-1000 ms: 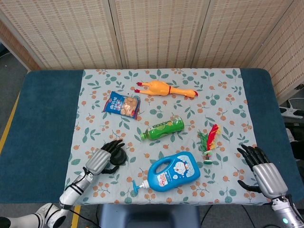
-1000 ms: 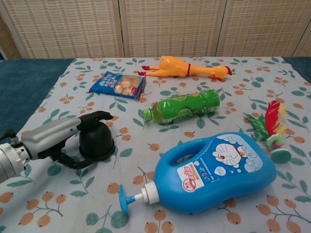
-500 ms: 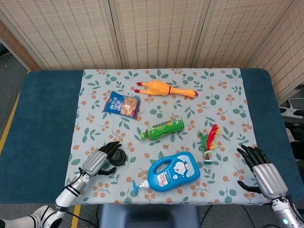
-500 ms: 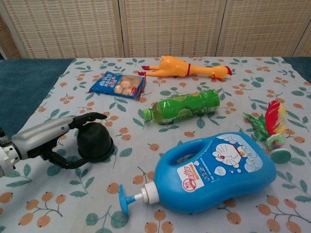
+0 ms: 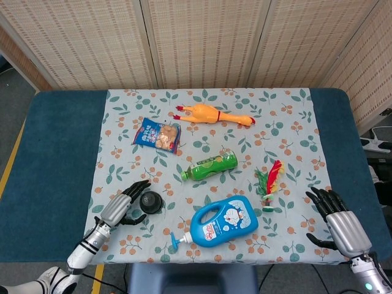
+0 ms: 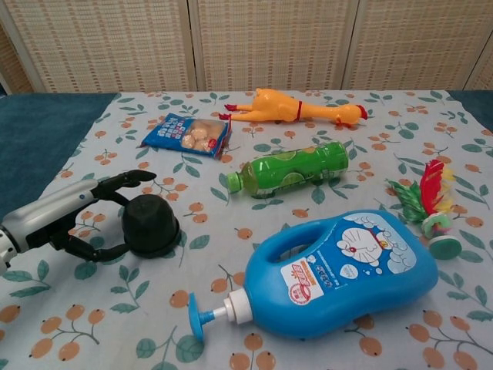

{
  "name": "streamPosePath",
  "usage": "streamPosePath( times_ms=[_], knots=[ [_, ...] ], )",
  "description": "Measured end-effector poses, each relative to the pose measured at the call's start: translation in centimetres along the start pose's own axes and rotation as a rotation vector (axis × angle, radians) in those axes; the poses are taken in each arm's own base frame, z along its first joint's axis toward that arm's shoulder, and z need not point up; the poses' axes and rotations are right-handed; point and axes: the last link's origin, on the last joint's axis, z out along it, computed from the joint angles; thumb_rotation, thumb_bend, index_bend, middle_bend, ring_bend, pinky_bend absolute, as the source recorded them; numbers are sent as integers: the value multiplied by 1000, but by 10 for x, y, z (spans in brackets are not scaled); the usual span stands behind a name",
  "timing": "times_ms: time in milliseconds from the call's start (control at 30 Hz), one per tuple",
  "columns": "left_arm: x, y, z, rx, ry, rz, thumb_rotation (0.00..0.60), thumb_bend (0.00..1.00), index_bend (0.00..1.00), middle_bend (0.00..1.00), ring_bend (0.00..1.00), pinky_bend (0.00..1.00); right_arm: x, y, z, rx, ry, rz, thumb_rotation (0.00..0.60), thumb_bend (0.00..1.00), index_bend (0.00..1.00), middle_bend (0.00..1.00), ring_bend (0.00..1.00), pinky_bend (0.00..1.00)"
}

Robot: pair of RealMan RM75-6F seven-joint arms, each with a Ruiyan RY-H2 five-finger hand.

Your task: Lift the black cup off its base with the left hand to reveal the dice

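My left hand (image 6: 65, 216) sits just beside the black cup (image 6: 150, 225) — fingers spread and curved around its left side, holding nothing. The cup stands upright on the floral tablecloth (image 5: 288, 141), on its base, left of the blue detergent bottle (image 6: 350, 270). My right hand (image 5: 339, 222) hovers near the table's front right corner — fingers apart, gripping nothing.

I see the black cup (image 6: 150, 225) upright, dome-shaped, mouth down, still seated on its base near the front-left part of the floral cloth. Matte black, rounded top, wider rim at the bottom. Dice hidden under it. In my head view it's a small dark round shape (image 5: 150, 201).
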Motion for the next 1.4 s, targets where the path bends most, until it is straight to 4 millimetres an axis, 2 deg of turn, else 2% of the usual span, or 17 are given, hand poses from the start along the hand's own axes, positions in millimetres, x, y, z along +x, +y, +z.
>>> streamPosePath(
  times_ms=[300,467,600,1067,1400],
  knots=[
    [-10,-3,5,-9,-12,-23,600,331,0,0,0,154,1,0,-1,0,4,0,550,107,0,0,0,0],
    [-12,-1,7,-34,2,-43,600,335,0,0,0,291,0,0,-1,-2,3,-2,550,107,0,0,0,0],
    [-16,-2,10,-33,-4,-34,600,333,0,0,0,315,0,0,-1,-3,3,-2,550,107,0,0,0,0],
    [-22,-8,12,-23,-28,-47,600,328,0,0,0,151,-1,0,-1,-10,-9,-3,550,107,0,0,0,0],
    [-28,-5,17,-56,-15,-37,600,325,0,0,0,157,-1,0,0,-13,-12,-4,550,107,0,0,0,0]
  ],
)
